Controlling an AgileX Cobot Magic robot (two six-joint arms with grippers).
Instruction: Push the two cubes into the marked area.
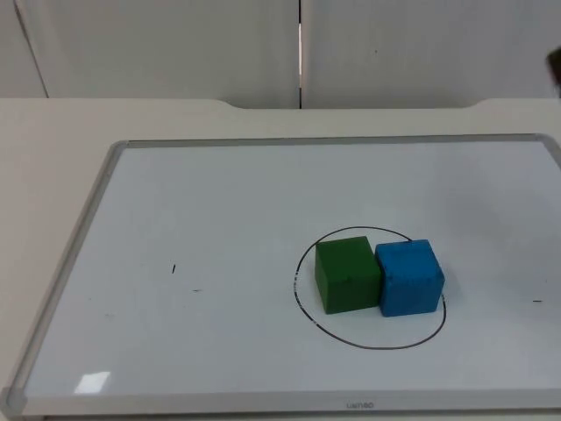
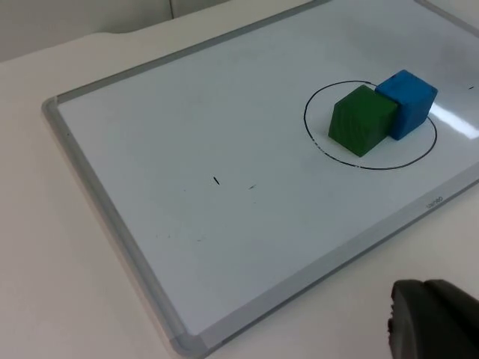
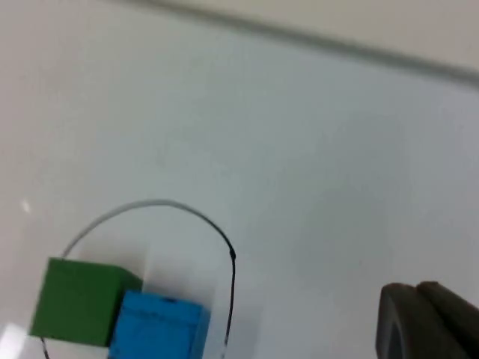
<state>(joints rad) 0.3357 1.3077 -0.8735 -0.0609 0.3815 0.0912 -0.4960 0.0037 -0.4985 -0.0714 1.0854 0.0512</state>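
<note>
A green cube (image 1: 347,274) and a blue cube (image 1: 409,277) stand side by side, touching, inside a black hand-drawn circle (image 1: 368,344) on the whiteboard (image 1: 202,219). The blue cube's right side reaches the circle's line. From the left wrist I see the green cube (image 2: 361,120), the blue cube (image 2: 408,102) and the circle (image 2: 374,166) far off, with my left gripper (image 2: 432,320) back over the bare table, off the board. My right gripper (image 3: 425,323) hangs above the board, well away from the blue cube (image 3: 159,327) and green cube (image 3: 78,301). Neither gripper touches a cube.
The whiteboard has a grey frame (image 1: 70,254) and a few small pen marks (image 1: 173,269) on its left half. Beige table (image 1: 53,140) surrounds it, ending at the grey partition wall (image 1: 175,44). A bit of the right arm (image 1: 554,66) shows at the far right.
</note>
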